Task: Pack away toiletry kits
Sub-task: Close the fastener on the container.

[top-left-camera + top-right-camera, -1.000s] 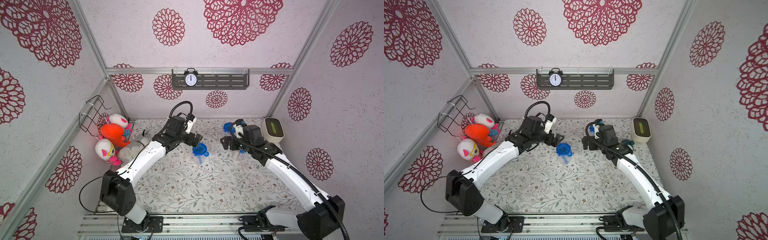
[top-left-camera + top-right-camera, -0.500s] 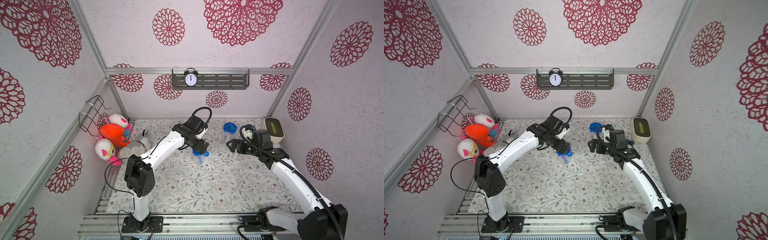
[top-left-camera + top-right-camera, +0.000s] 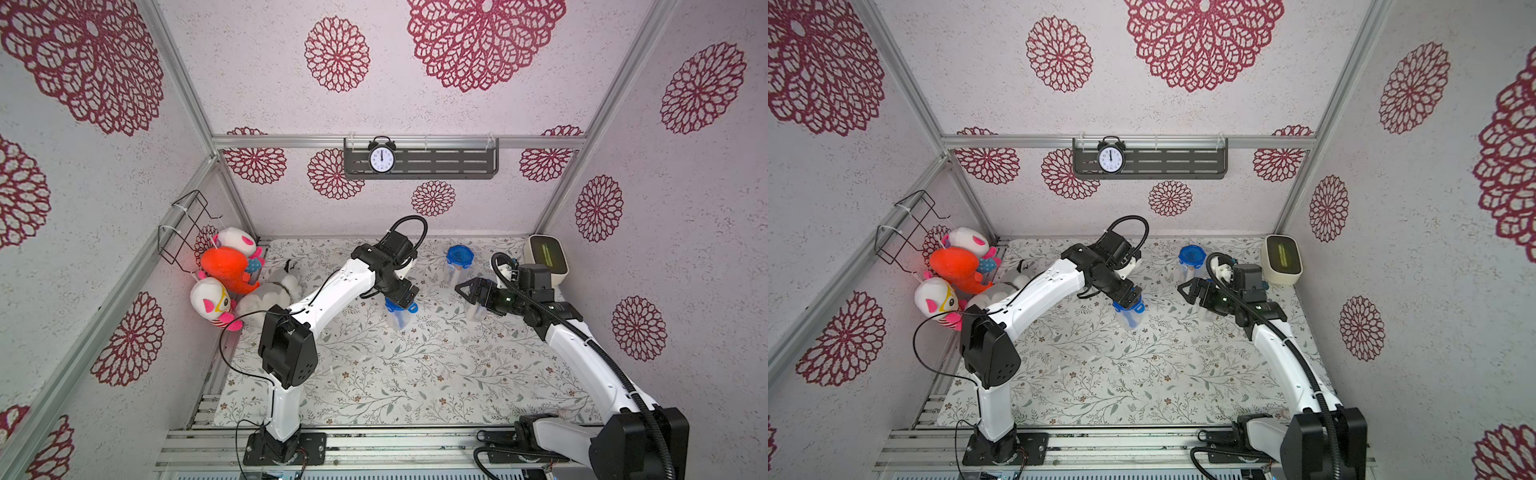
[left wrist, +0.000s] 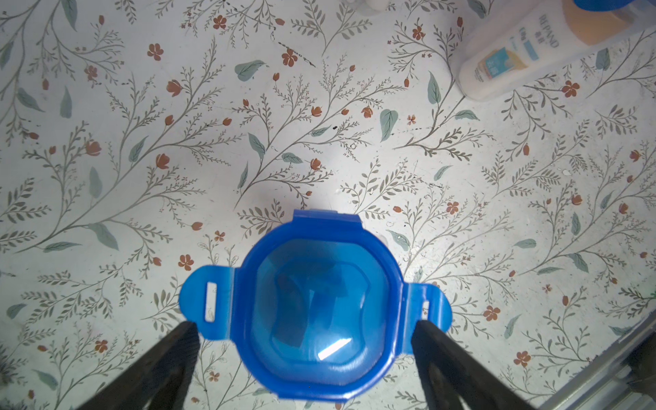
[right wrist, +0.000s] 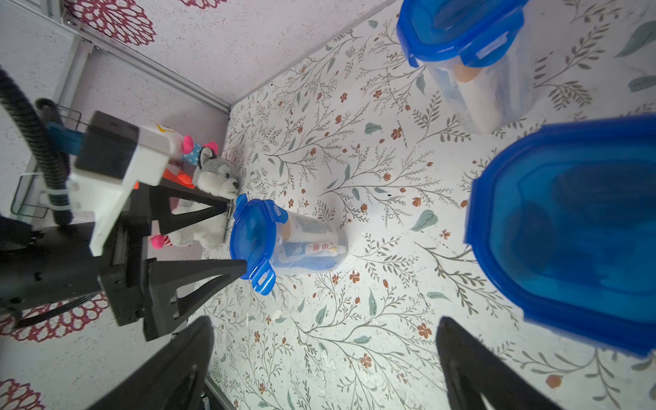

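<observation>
Three toiletry kits stand on the floral mat as clear jars with blue lids. The middle jar (image 3: 398, 312) (image 3: 1128, 312) holds a toothpaste tube and blue items. My left gripper (image 3: 401, 293) (image 4: 305, 328) is open right above it, a finger on each side of its blue lid (image 4: 319, 312), whose two side tabs stick out. The back jar (image 3: 459, 261) (image 5: 472, 71) stands alone with its lid clipped. My right gripper (image 3: 468, 289) (image 5: 324, 323) is open over bare mat, next to the third jar (image 3: 1204, 311), whose lid (image 5: 575, 227) sits beside one finger.
Plush toys (image 3: 227, 270) and a grey husky plush (image 3: 270, 296) are piled at the left wall under a wire basket (image 3: 187, 226). A white box (image 3: 546, 259) sits in the back right corner. A clock (image 3: 381, 160) stands on the rear wall shelf.
My left arm swung right from beside the middle jar and came down over its lid. My right gripper drew back from the back jar toward the third jar. Both stayed open.
</observation>
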